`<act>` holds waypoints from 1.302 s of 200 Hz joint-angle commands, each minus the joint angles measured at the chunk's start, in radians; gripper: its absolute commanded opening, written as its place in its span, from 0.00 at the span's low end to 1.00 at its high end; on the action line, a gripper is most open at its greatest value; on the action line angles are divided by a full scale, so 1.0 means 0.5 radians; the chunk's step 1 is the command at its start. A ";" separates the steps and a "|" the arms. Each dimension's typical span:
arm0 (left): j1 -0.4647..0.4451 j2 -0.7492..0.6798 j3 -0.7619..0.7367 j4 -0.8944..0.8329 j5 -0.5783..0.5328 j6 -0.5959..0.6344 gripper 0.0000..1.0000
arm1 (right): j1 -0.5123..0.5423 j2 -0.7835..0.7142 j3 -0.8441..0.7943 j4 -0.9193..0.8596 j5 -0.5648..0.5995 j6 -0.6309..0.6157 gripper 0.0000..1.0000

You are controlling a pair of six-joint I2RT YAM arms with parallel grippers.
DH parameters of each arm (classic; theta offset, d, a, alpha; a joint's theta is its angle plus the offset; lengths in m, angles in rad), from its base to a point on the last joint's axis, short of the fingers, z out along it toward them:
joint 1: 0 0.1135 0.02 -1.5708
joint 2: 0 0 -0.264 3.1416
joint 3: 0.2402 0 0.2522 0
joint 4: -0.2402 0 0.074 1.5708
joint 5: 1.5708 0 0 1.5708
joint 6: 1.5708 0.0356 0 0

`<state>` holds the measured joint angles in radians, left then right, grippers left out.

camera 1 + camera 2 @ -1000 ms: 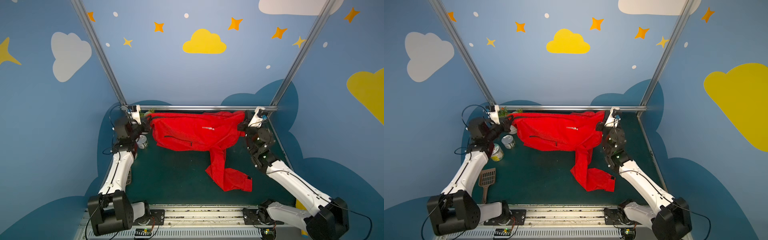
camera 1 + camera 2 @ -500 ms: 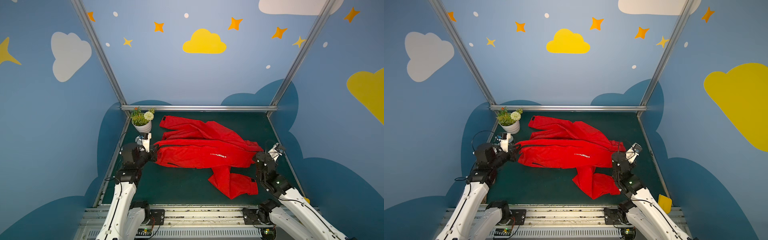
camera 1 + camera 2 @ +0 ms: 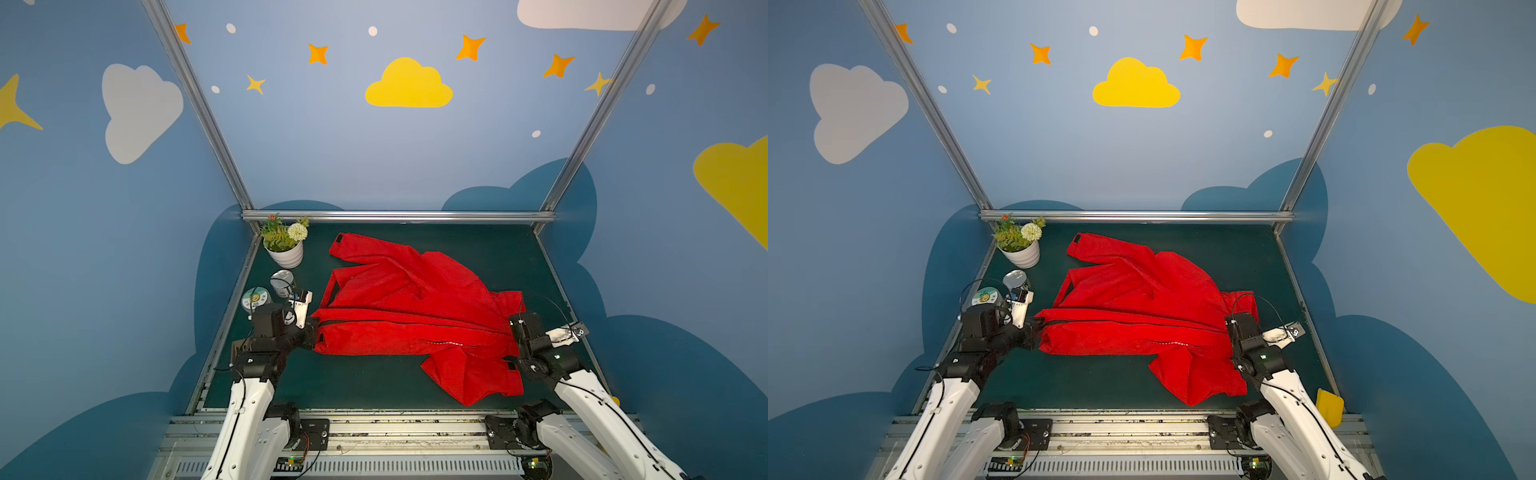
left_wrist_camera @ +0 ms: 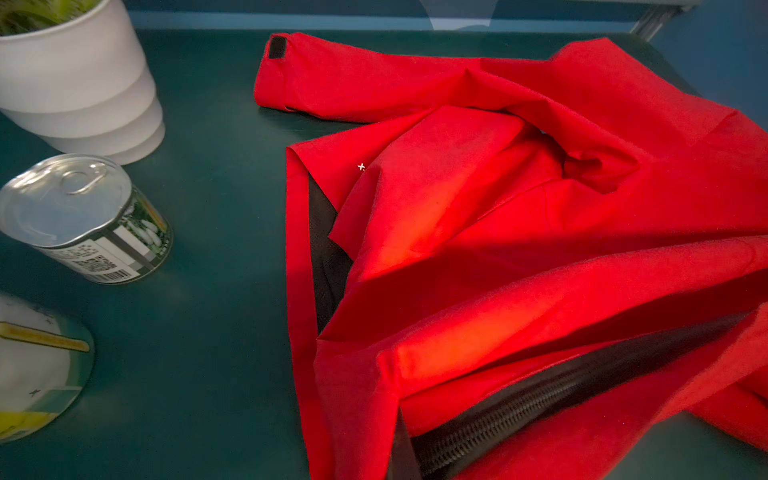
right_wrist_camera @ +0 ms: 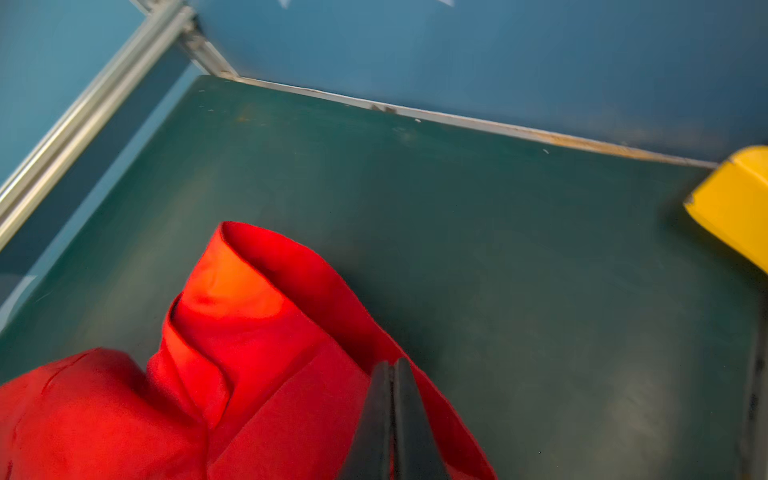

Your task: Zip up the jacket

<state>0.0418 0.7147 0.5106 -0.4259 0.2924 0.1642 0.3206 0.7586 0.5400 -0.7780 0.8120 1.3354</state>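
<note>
Left gripper (image 3: 311,332) is clamped on the hem end of the jacket (image 3: 407,307). Right gripper (image 3: 513,328) is pinched on the collar end, and in the right wrist view its fingers (image 5: 376,415) press together on red cloth.

Here's the change. A second ago the pair hold the jacket up along the back rail (image 3: 399,216), level with the white flower pot (image 3: 286,255). Now it's down on the green mat (image 3: 374,386), well nearer the robot than the pot, drawn long between the two grips.

That lays the black front zipper (image 3: 415,323) in one straight line, which I judge a good set-up for zipping. In the left wrist view, black lining shows beside the teeth at the hem (image 4: 540,403), so I'd call it not yet closed there.

The slider I can't find; possibly it sits under the left grip. The left fingers are outside their own camera's frame. The far sleeve (image 3: 365,249) trails toward the pot, and the near sleeve (image 3: 469,374) lies bunched on the side away from it.
</note>
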 commanded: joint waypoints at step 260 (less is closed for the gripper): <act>-0.541 -0.370 -0.060 -0.312 -0.232 1.335 0.03 | -0.325 0.054 0.668 -0.978 -1.453 0.120 0.81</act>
<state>-0.2169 0.5449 0.4755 -0.5896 0.2054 0.8196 0.1543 0.7914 0.8471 -1.1938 0.2253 1.3537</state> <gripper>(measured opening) 0.049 0.812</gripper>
